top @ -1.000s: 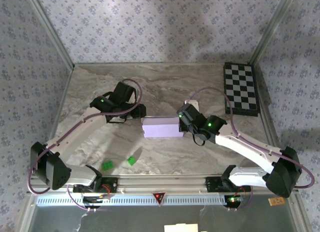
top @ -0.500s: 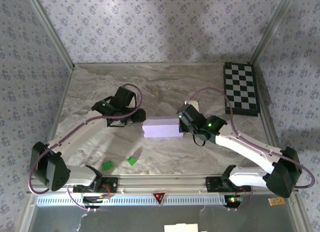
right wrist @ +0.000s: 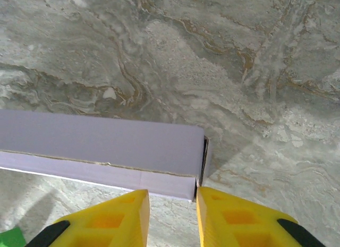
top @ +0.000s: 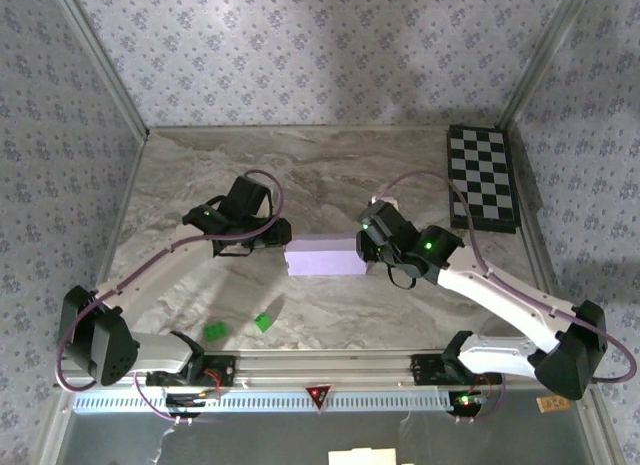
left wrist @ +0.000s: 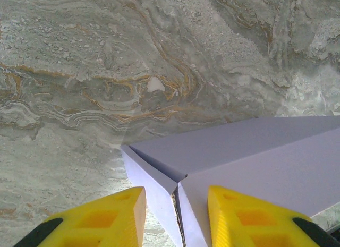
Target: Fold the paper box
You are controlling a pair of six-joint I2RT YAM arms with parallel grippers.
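Probably light and easily creased, the pale-lilac thin cardboard box wanted gentle end-wall pinches; left fingers and right fingers stood part-open, empty.

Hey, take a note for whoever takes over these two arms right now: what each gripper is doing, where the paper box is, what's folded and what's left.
Left gripper: open, jaws straddling the left end corner of the paper box.
Right gripper: open, fingertips at the box's right end corner, nothing held.
Box: middle of the table, lying flat between the two grippers.
Done: it reads as a shallow rectangular box with its walls up.
Left: the seams at both end corners gape slightly; probably press them shut, then back both arms off.
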